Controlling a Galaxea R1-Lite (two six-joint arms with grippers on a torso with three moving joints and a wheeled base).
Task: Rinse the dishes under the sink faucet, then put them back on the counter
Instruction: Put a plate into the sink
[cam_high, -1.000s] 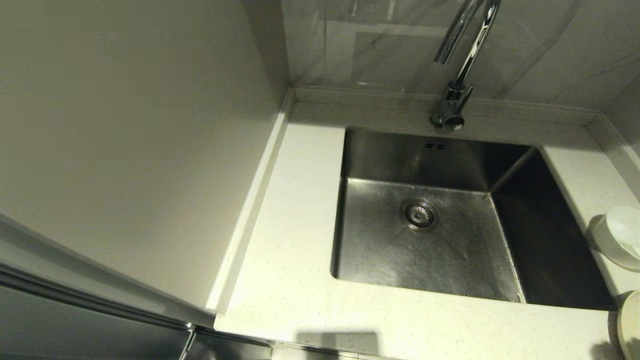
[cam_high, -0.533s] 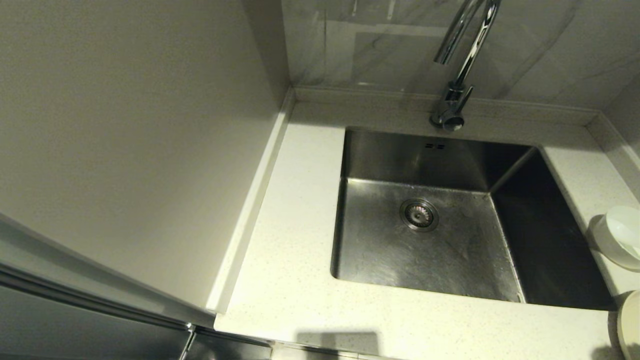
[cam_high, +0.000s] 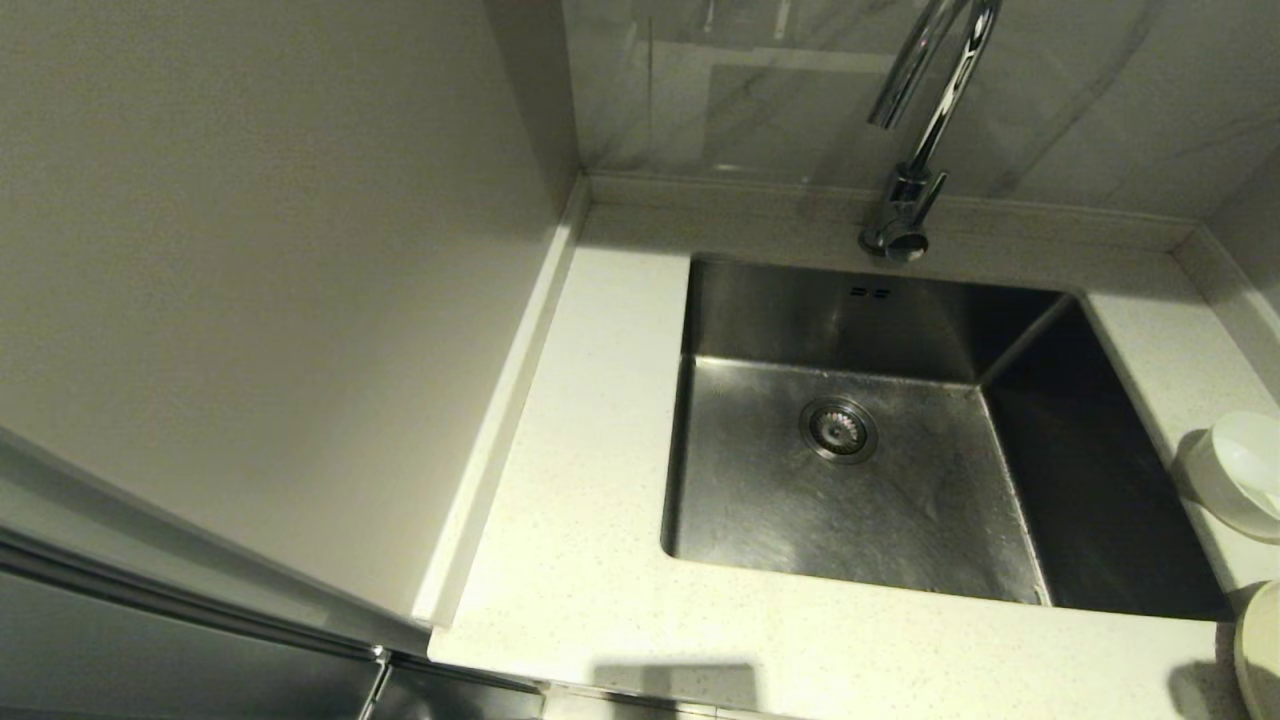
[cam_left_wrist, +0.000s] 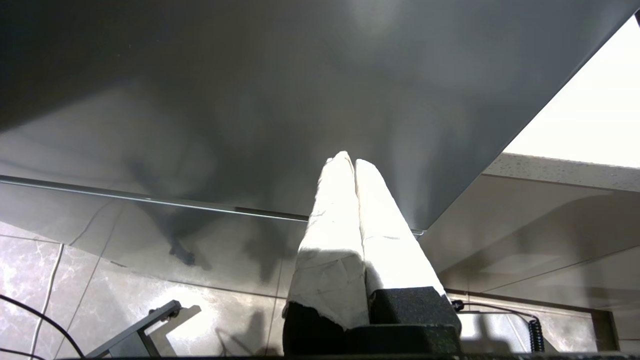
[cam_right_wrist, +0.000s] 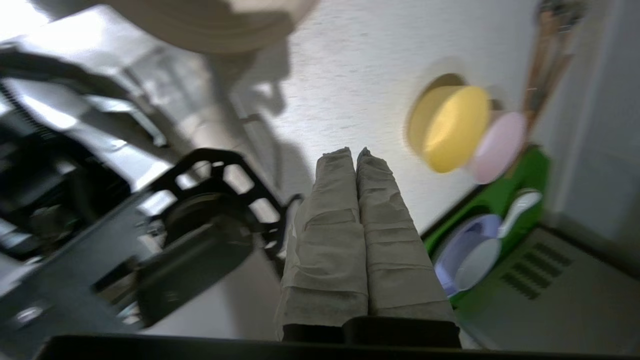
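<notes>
The steel sink (cam_high: 850, 480) sat square and deep in the head view, its brushed floor streaked and scuffed, the round strainer (cam_high: 838, 429) in the middle and two small slots (cam_high: 869, 293) in the back wall. Behind it rose the shiny chrome faucet (cam_high: 915, 150), curving up from a short round base. All around ran the pale speckled stone counter (cam_high: 580, 480), with a raised lip against the walls. At the far right edge stood the white bowl (cam_high: 1240, 475), smooth and round, and just nearer, the cream plate (cam_high: 1262, 650) barely poked in. The spoon did not show there. The left gripper (cam_left_wrist: 348, 165) hung low beside a grey cabinet face, its cloth-wrapped fingers (cam_left_wrist: 330, 240) pressed together on nothing. The right gripper (cam_right_wrist: 356, 155) was clenched too, empty, above the counter near a yellow disc (cam_right_wrist: 452, 127) and a pink one (cam_right_wrist: 497, 147).
</notes>
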